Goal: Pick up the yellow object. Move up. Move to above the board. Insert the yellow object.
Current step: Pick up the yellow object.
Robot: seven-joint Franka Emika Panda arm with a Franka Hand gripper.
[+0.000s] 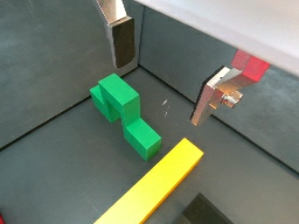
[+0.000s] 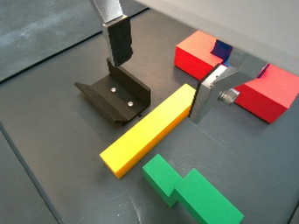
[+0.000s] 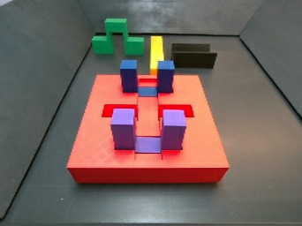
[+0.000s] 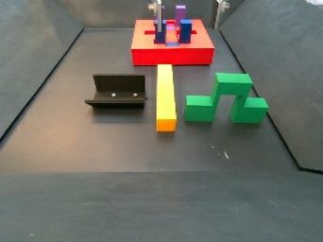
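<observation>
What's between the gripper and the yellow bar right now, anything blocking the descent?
Nothing visible. The gripper hangs open, holding nothing, above the floor. The yellow object lies flat with its top bare. The fixture sits on one side of it and the green stepped block on the other, both apart from it.

One yellow object (image 4: 164,95) is lying on the floor, with one green stepped block (image 4: 226,99) and one fixture (image 4: 119,92) flanking it. One board (image 3: 148,134) is carrying two blue blocks (image 3: 129,74) and two purple blocks (image 3: 123,126). One gripper (image 2: 162,66) is hanging over the floor, two fingers (image 2: 121,38) showing.
</observation>
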